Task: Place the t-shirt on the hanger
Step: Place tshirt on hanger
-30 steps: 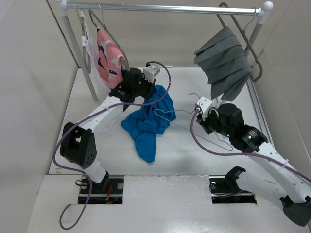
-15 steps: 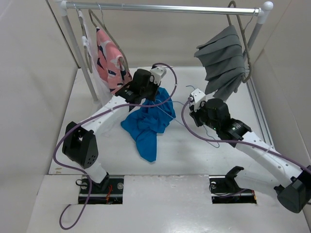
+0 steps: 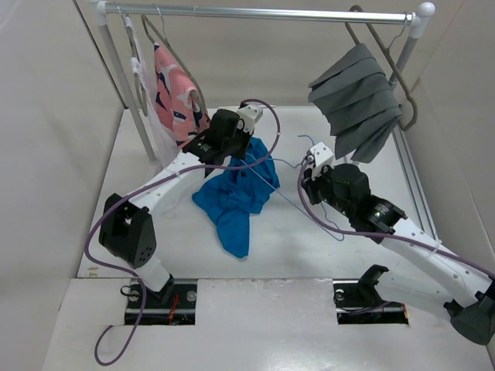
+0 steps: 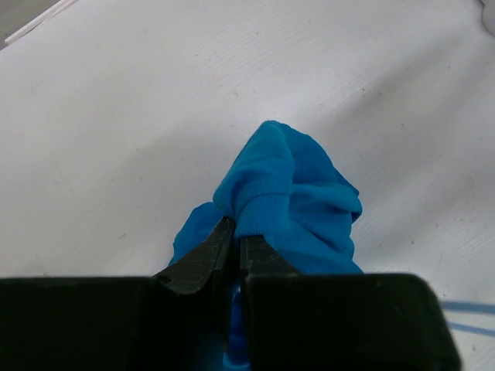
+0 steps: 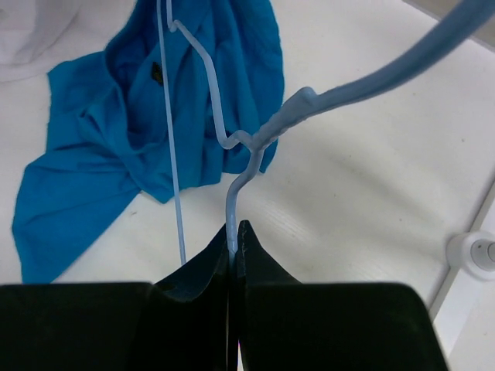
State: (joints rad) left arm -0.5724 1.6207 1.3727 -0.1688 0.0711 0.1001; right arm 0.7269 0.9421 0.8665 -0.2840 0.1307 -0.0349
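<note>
The bright blue t-shirt (image 3: 232,199) lies bunched on the white table, with its far end lifted. My left gripper (image 3: 249,151) is shut on a ribbed edge of the t-shirt (image 4: 288,185); its jaws meet on the cloth (image 4: 236,234). My right gripper (image 3: 308,175) is shut on the thin light-blue wire hanger (image 3: 269,184), which slants over the shirt's right side. In the right wrist view the jaws (image 5: 234,230) pinch the hanger's wire (image 5: 232,202) just below its twisted neck. The t-shirt (image 5: 116,139) lies beyond, partly behind the wire.
A metal rail (image 3: 263,11) spans the back on white posts. A pink patterned garment (image 3: 174,89) hangs at its left and a pleated grey cloth (image 3: 360,100) at its right, both on thick grey-brown hangers. Side walls close in the table.
My left gripper turned a little with the shirt's edge. My right arm swung toward the shirt with the hanger, then drew back a little. The grey cloth swung back and forth.
</note>
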